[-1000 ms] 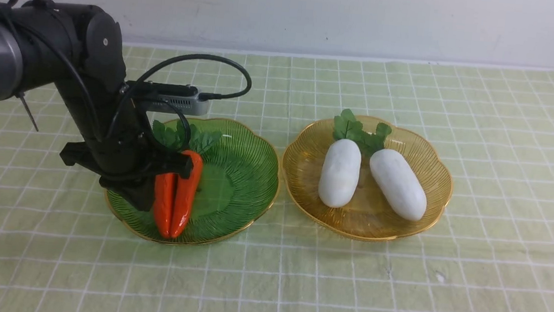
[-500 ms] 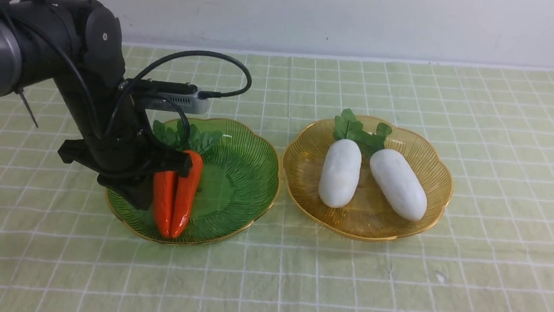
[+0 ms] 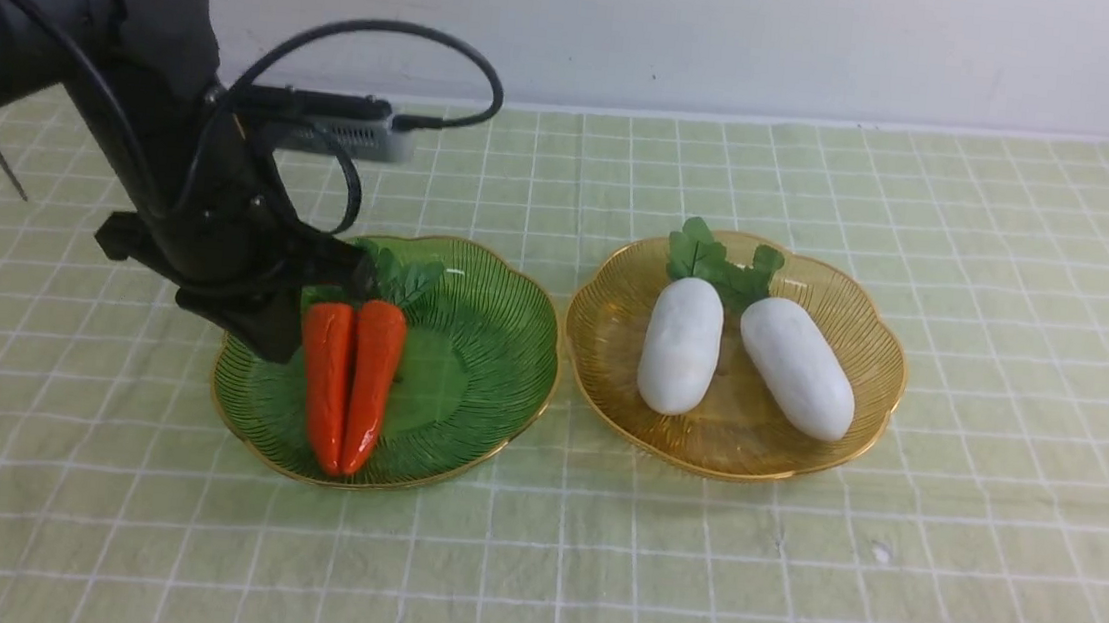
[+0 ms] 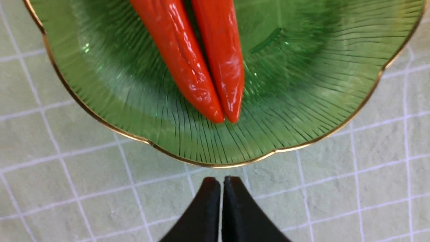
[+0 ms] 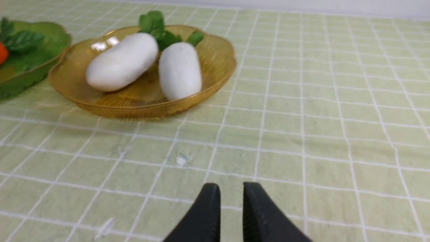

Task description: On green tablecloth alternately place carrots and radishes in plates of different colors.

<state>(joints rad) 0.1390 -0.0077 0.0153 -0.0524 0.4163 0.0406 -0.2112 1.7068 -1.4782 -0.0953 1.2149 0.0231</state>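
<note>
Two orange carrots [image 3: 325,382] [image 3: 375,376] lie side by side in the green plate [image 3: 501,347], leafy tops away from me. Two white radishes [image 3: 680,345] [image 3: 797,367] lie in the amber plate [image 3: 734,438] to its right. Both plates rest on the green tablecloth [image 3: 1018,292]. My left gripper [image 3: 273,339] hangs shut and empty above the green plate's left part; the left wrist view shows its fingertips [image 4: 211,188] pressed together below the carrots [image 4: 181,64]. My right gripper [image 5: 231,188] shows only in its wrist view, low over bare cloth, narrowly open, holding nothing, short of the amber plate [image 5: 141,97].
A pale wall [image 3: 739,37] runs along the table's far edge. The left wrist camera [image 3: 340,122] and its looping black cable [image 3: 418,34] stick out above the green plate. Small white specks [image 5: 181,159] mark the cloth in front of the amber plate.
My left arm has risen off the carrots. Both carrots stay in the green plate, their upper ends now uncovered. The radishes have not moved.
</note>
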